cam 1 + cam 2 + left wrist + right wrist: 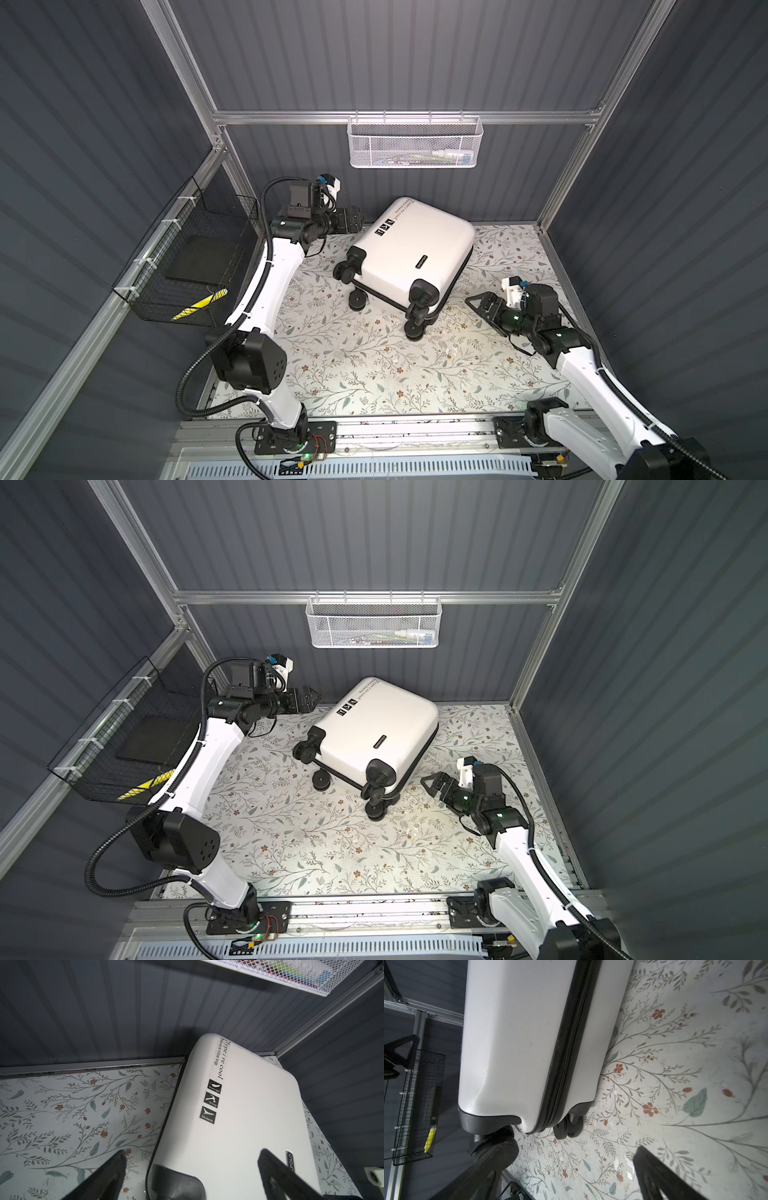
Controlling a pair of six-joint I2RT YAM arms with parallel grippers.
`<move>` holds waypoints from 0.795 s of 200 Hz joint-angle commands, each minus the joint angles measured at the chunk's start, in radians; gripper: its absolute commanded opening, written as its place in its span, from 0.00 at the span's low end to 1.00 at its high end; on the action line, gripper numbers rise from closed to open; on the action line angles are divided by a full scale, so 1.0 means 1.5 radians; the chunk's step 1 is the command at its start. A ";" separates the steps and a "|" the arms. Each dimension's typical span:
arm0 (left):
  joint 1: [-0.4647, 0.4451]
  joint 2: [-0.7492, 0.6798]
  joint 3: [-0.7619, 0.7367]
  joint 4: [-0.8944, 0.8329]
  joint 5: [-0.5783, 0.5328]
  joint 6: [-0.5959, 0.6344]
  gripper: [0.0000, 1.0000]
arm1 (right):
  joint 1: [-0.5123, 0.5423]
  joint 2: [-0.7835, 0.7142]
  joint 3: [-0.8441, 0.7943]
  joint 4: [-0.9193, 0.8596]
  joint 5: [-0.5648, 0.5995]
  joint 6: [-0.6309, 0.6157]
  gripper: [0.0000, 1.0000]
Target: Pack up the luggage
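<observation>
Luggage (419, 249): closed, lying flat on the floral table (353, 365) near the back wall, wheels toward the front; zipper (566, 1053) looks shut in the right wrist view.
Left gripper (360, 217): jaws apart, holding nothing, just beside the luggage's left side.
Right gripper (478, 305): jaws apart, holding nothing, near the wheel end, not touching.
Mesh basket (413, 143): on the back wall.
Wire basket (187, 266): on the left wall.

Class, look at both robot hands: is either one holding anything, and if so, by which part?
Nothing is held. The left hand and the right hand are both open beside the closed luggage, and neither grips it.
</observation>
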 commanded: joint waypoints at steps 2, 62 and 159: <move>0.009 0.018 -0.009 -0.010 0.061 0.016 1.00 | -0.004 -0.028 -0.010 0.015 0.020 0.026 0.99; 0.015 0.031 -0.124 0.116 0.107 0.019 1.00 | -0.004 -0.068 -0.036 0.033 -0.048 -0.026 0.99; 0.010 0.032 -0.220 0.194 0.239 -0.014 1.00 | -0.004 -0.061 0.017 -0.073 -0.066 -0.104 0.96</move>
